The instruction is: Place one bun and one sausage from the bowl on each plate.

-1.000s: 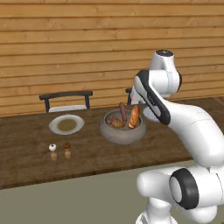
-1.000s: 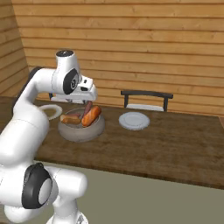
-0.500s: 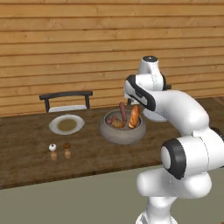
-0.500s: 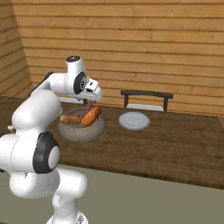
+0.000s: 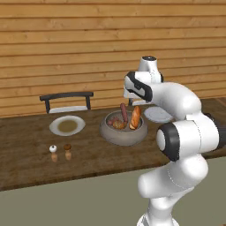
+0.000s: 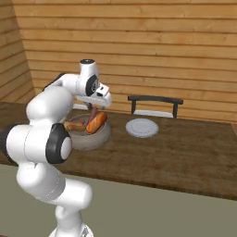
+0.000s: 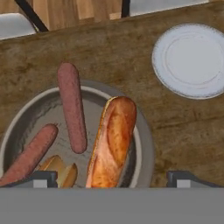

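The gripper (image 7: 111,179) hangs above the bowl (image 7: 146,148) with its jaws spread wide and nothing between them; one finger tip sits over the bowl's inside, the other beyond its rim over the wooden table (image 7: 175,118). A golden bun (image 7: 113,142) leans against the bowl's right rim, directly below the hand. One sausage (image 7: 71,107) lies propped over the far rim, another sausage (image 7: 29,154) rests lower at the left, and a second bun (partly hidden) (image 7: 59,168) sits at the bottom. An all-white plate (image 7: 190,59) lies to the right of the bowl, apart from it. The plate with the olive-brown centre (image 5: 67,125) lies left of the bowl, near two small shakers (image 5: 60,152).
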